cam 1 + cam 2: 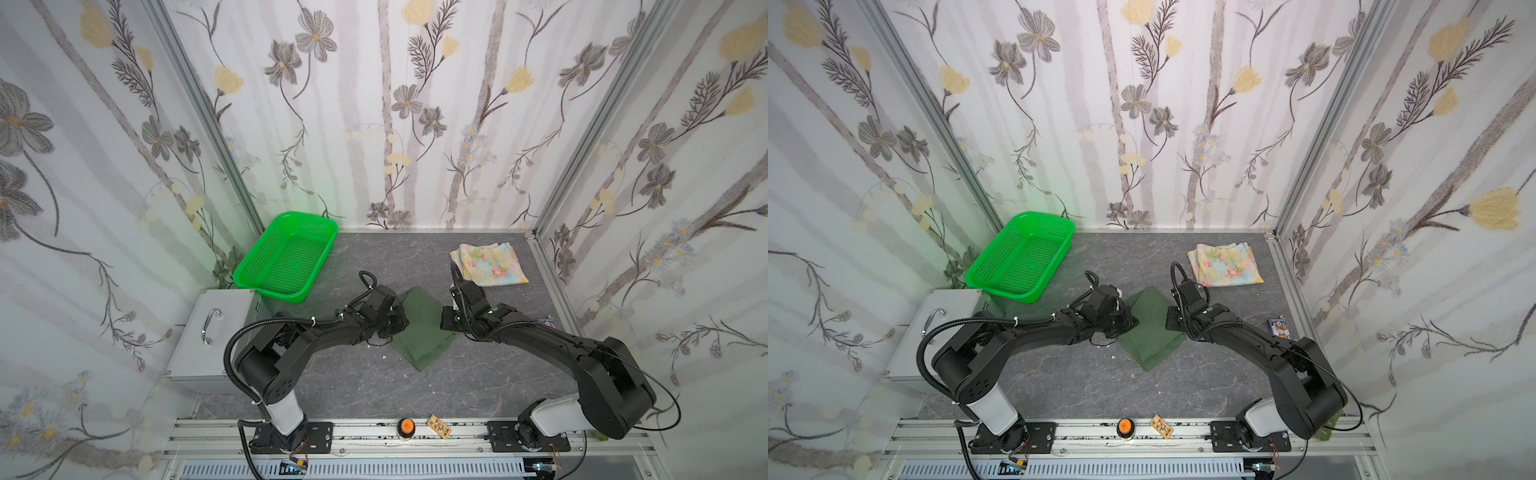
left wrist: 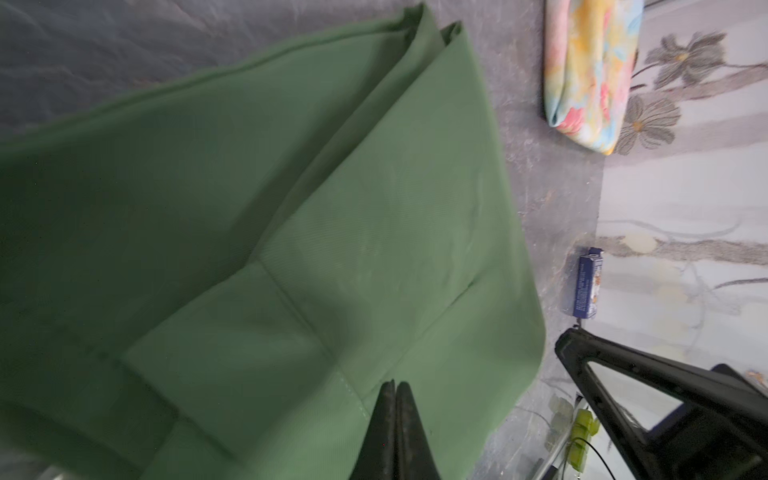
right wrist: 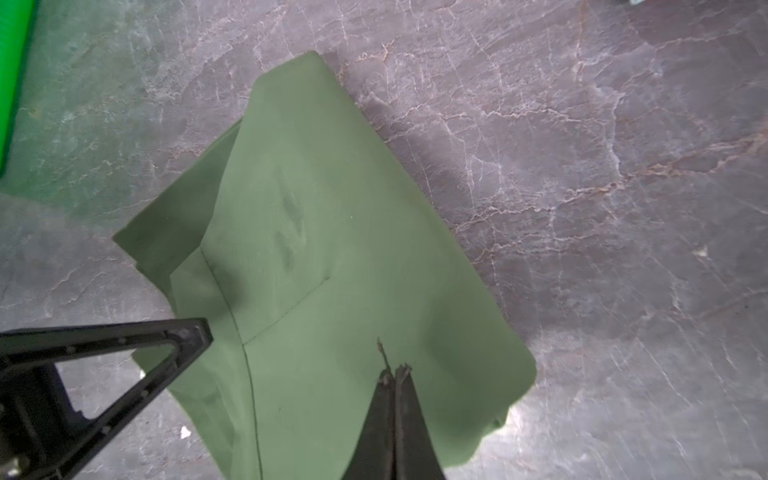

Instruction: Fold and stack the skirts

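The main risk sits at the two pinch points. The left gripper (image 2: 395, 386) has its jaws pressed together at the left edge of the plain dark olive green cloth skirt (image 1: 419, 328). The right gripper (image 3: 393, 372) is likewise closed, at the opposite edge. Neither wrist view shows whether cloth is actually caught between the tips. If one side has only the top layer, or nothing at all, a lift would probably peel the fold open or drag the skirt askew across the grey marbled counter (image 1: 415, 386). An uneven pull could also undo the stepped layers, since the cloth is soft and looks ready to slide on itself. A carry toward the far right corner might push the other garment out of shape if it comes in low.

The bright green plastic mesh basket (image 1: 286, 255) at the far left stands empty and well apart from the work. The olive skirt lies mid-counter between the grippers — folded into a rough diamond, several layers showing offset edges, a stitched seam line crossing its top face, its surface mostly smooth with a few faint dimples. The pastel yellow-blue skirt with pink flowers (image 1: 488, 264) rests at the far right — folded flat, edges slightly fanned, nothing stacked on it yet.
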`<state>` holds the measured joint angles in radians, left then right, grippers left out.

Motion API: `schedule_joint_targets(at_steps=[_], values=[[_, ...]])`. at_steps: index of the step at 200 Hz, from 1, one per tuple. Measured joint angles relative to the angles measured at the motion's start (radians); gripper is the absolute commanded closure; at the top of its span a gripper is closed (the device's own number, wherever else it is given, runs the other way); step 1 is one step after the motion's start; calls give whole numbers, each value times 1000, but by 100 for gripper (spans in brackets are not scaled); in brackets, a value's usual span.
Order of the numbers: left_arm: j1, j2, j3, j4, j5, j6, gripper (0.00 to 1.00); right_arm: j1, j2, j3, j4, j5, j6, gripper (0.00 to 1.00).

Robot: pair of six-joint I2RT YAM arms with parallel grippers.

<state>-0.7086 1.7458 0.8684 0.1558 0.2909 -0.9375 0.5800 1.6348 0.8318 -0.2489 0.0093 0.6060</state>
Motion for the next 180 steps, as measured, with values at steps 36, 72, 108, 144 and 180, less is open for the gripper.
schedule_joint_targets(at_steps=[36,72,108,144,180], values=[[27,71,14,-1,-13,15,100,-5,60,-34,38,-4,-12,100],[45,135,58,47,3,25,100,-5,66,-103,84,-29,-2,100],[48,199,119,87,24,40,100,-4,43,-178,163,-38,40,100],[48,251,193,78,35,69,100,41,-16,-249,209,-39,117,100],[48,266,242,42,43,102,100,107,-145,-265,96,-75,209,100]])
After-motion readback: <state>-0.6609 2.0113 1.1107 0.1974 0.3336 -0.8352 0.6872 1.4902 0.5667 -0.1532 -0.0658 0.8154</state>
